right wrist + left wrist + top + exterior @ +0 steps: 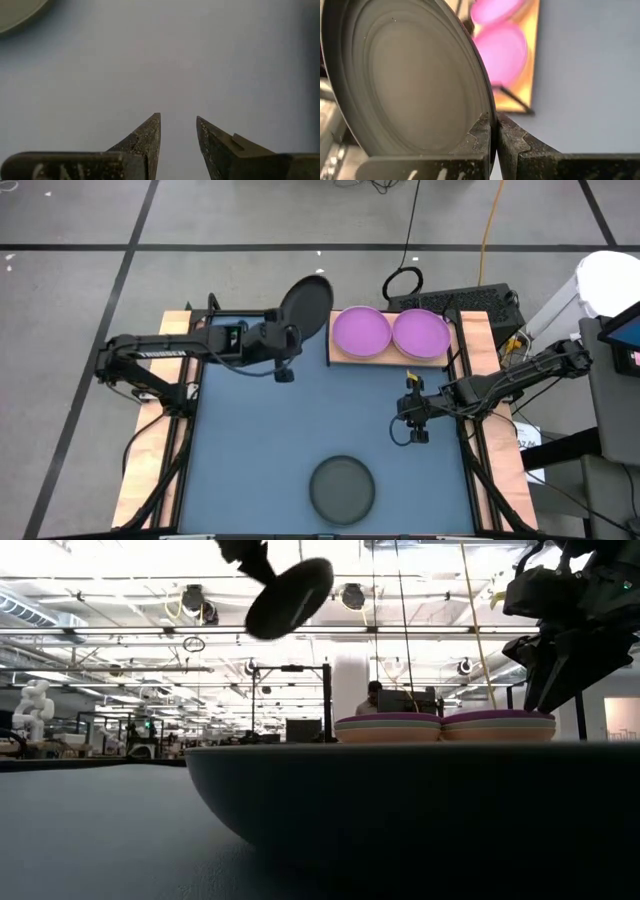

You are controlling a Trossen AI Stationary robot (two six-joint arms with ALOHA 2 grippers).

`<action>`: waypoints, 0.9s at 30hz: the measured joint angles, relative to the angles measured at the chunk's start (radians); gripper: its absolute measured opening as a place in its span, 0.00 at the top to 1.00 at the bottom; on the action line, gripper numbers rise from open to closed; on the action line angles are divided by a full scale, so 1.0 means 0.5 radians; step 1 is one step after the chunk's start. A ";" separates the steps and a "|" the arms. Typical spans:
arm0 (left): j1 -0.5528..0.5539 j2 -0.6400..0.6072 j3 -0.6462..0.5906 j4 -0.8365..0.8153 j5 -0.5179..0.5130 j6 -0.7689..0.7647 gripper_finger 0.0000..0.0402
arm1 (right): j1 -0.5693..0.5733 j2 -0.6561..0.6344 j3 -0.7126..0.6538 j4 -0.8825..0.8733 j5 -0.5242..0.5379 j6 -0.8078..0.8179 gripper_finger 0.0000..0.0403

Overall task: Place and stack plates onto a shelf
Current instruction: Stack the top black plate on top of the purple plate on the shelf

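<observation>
Left pincer [494, 142] clamped on black plate [305, 305] rim, raised beside shelf [345, 358] bearing purple-topped stacks

The wooden shelf [390, 358] lies at the far edge of the blue mat [300, 430] and carries two stacks side by side, each topped by a purple plate [360, 331] [420, 333]. Just left of the shelf, the left gripper [292, 338] pinches the rim of a tilted black plate [306, 305]. The right gripper [414, 415] hovers over the mat near the shelf's front right, empty, and another black plate [342, 489] lies well apart from the shelf at the mat's near edge.
</observation>
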 joint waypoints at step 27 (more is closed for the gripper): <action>0.137 0.682 0.921 0.648 0.528 0.322 0.97 | 0.000 -0.001 0.002 0.089 -0.165 0.007 0.72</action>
